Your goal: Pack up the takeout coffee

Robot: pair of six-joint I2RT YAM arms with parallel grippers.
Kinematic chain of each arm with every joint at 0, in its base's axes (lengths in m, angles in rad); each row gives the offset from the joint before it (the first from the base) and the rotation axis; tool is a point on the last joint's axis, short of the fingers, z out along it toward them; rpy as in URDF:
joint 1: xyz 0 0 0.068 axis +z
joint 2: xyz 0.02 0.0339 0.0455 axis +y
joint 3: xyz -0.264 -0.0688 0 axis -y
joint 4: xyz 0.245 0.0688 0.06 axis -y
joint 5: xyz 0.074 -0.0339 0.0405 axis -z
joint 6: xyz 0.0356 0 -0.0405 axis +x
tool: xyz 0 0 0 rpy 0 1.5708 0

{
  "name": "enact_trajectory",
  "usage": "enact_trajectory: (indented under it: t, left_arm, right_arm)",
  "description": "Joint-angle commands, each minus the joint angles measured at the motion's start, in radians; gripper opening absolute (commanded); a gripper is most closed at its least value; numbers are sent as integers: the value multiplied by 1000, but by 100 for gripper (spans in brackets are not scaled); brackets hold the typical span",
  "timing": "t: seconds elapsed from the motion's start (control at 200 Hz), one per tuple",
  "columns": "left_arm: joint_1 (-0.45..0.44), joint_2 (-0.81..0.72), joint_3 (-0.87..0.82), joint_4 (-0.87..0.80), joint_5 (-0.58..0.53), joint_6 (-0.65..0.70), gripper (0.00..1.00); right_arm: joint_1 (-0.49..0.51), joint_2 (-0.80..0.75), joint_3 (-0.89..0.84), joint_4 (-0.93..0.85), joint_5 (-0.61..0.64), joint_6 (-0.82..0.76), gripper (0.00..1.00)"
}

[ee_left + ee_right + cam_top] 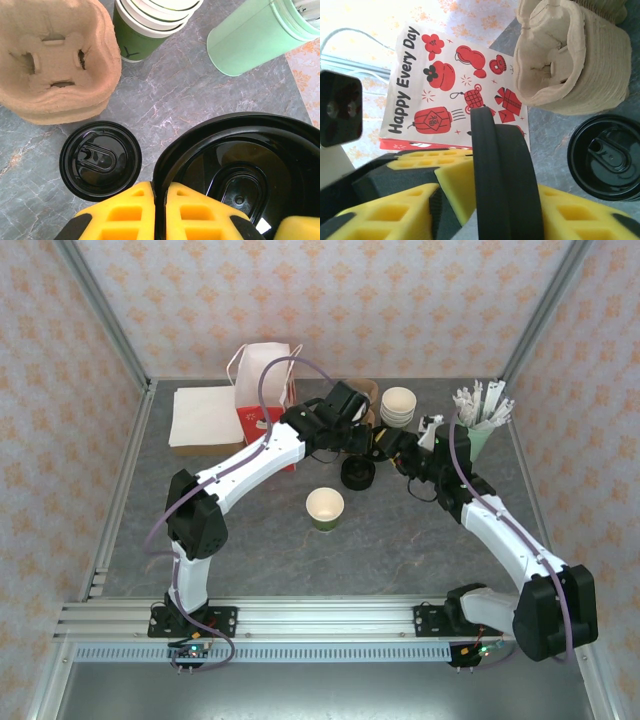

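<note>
A loose black lid (235,165) hangs above the table between both arms. My left gripper (160,200) is shut on its rim. My right gripper (490,200) is closing on the same lid (505,170) edge-on, with a pad on each flat side. The two grippers meet at the back middle, left (368,440) and right (402,455). A single lidless dark green cup (325,508) with a cream inside stands alone mid-table. A lidded coffee cup is out of view. More black lids (358,475) lie on the table just below the grippers.
A brown pulp cup carrier (50,55) sits beside the spare lids (100,160). A stack of lidless green cups (398,405) and a pale green holder of white sticks (480,435) stand back right. The printed paper bag (262,370) and napkins (205,418) are back left.
</note>
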Motion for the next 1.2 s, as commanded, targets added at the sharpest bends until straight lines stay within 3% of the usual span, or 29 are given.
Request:
enact_trajectory:
  t: [0.0,0.16,0.265,0.37,0.771,0.956,1.196]
  left_arm:
    - [-9,-50,-7,23,16,-20,10]
    - [-11,-52,-3,24,21,-17,13]
    - [-11,-53,-2,23,26,-18,22]
    - [-11,-53,-1,17,23,-13,33]
    - [7,-202,-26,-73,-57,32,61]
    - [106,-341,-158,-35,64,-125,67]
    - [188,-505,-307,-2,161,-421,70]
  right_arm:
    - [6,3,44,-11,14,-39,41]
    - [10,2,61,-81,28,-84,28]
    - [20,2,73,-128,45,-119,24]
    - [26,-3,82,-171,72,-154,23]
    - [40,-11,148,-382,180,-353,19]
    - [94,-44,202,-505,329,-556,19]
    - [285,-133,212,-533,649,-863,18]
